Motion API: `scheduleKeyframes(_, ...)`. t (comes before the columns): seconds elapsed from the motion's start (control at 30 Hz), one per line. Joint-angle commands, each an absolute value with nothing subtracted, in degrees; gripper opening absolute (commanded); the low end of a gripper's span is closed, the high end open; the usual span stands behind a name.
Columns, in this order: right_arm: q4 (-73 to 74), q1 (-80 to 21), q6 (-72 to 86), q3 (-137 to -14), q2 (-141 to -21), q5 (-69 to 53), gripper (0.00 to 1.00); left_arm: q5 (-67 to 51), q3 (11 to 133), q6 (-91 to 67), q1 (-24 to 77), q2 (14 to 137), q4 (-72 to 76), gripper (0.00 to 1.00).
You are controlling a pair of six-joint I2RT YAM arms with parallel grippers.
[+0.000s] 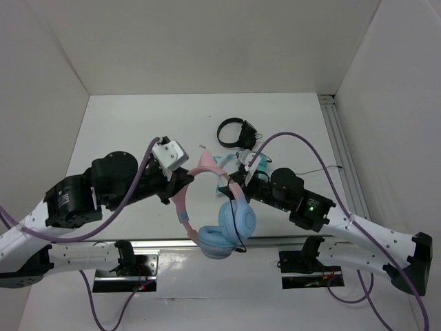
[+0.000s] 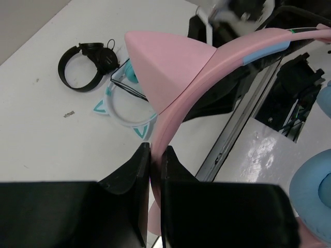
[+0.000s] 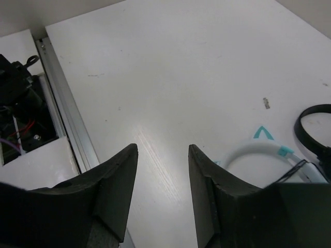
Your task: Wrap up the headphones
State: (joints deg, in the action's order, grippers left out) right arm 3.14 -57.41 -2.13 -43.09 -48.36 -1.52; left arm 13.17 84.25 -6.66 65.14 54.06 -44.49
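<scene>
The headphones [image 1: 185, 207] have a pink band, light blue cups and a thin black cable; beyond them the second headset [image 3: 251, 147] is white with teal, the small headset [image 2: 101, 56] all black, the surface [image 1: 138, 131] white

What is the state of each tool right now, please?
Left tool: closed, holding the headphones.
Right tool: open, holding nothing.

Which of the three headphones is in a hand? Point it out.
The pink cat-eared headphones with light blue cups, headband pinched in the left hand; the white-and-teal pair and the small black pair lie loose on the table.
</scene>
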Motion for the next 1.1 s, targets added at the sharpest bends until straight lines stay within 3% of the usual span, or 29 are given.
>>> scheduleKeyframes(0.0, -10.2, -55.4, -0.8, -40.9, -51.4, -7.2, 0.52, 13.2, 87.6, -10.7, 65.4, 53.7, -37.2, 0.00)
scheduleKeyframes(0.53, -35.7, -42.5, 8.8, -25.5, -62.4, -19.2, 0.52, 37.8, 92.6, -18.7, 65.4, 49.8, -33.6, 0.00)
scheduleKeyframes(0.67, -38.3, -40.9, 9.3, -24.3, -65.7, -22.0, 0.41, 42.0, 93.2, -19.8, 65.4, 48.7, -33.6, 0.00)
scheduleKeyframes(0.8, -42.4, -40.0, 10.8, -23.7, -69.4, -24.0, 0.03, 45.2, 93.2, -20.9, 65.4, 48.2, -33.6, 0.00)
scheduleKeyframes(1.07, -42.9, -42.4, 13.4, -21.8, -67.0, -19.8, 0.00, 62.4, 92.1, -28.6, 65.4, 49.5, -36.0, 0.00)
